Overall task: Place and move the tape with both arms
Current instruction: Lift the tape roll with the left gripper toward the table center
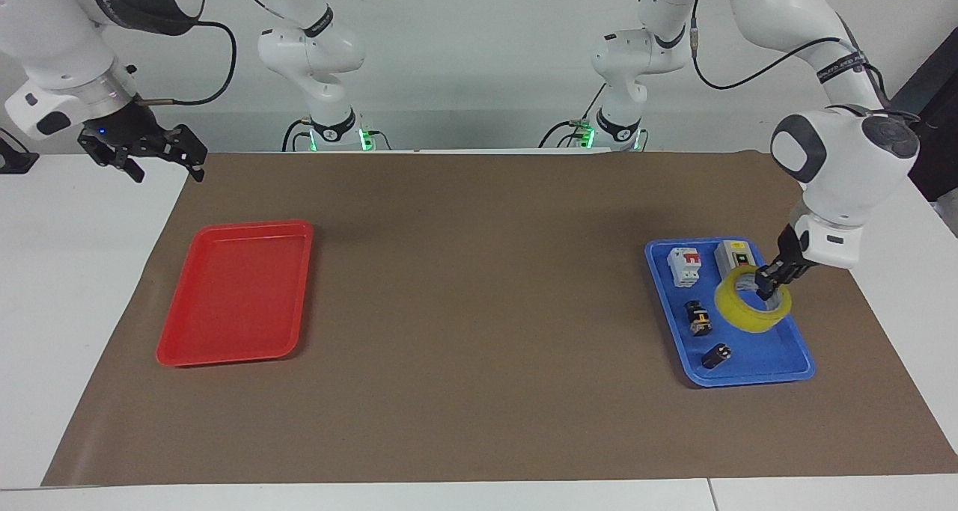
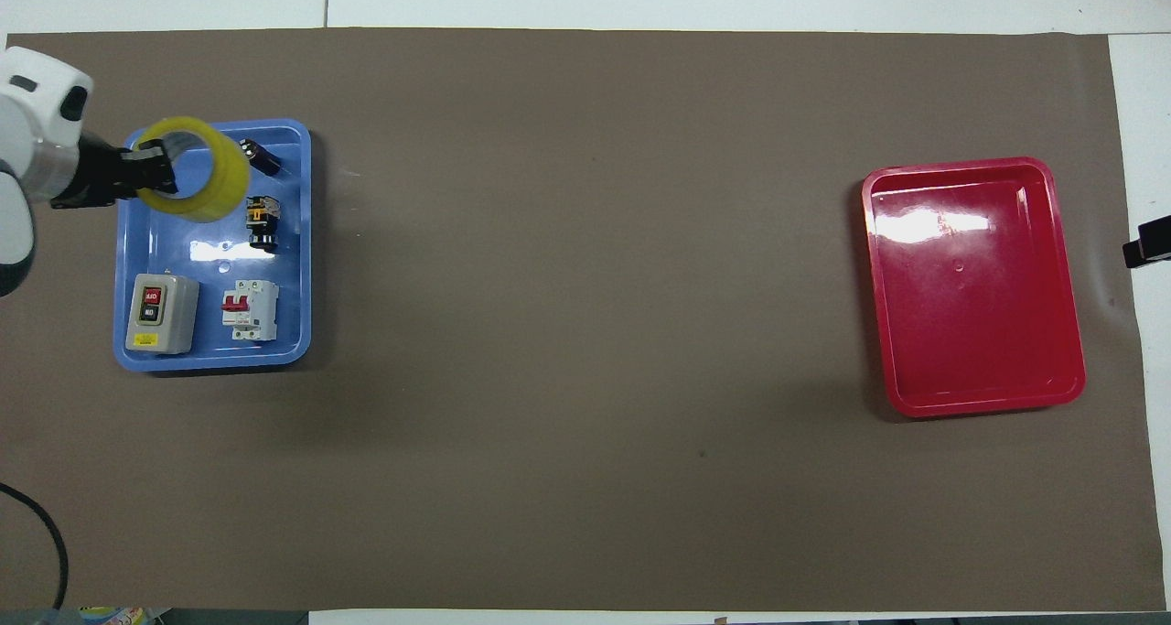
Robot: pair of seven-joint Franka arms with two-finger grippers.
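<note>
1. Left gripper (image 1: 769,284) pinches the tape (image 1: 751,309) by its wall, raised over the blue tray (image 1: 756,372).
2. Right gripper (image 1: 161,159) hangs spread, waiting, well apart from the tape, near the red tray (image 1: 233,294).

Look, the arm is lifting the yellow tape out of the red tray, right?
Not quite. The left gripper is lifting the tape out of the blue tray, as the facing view shows. The red tray sits at the right arm's end of the table with nothing in it.
</note>
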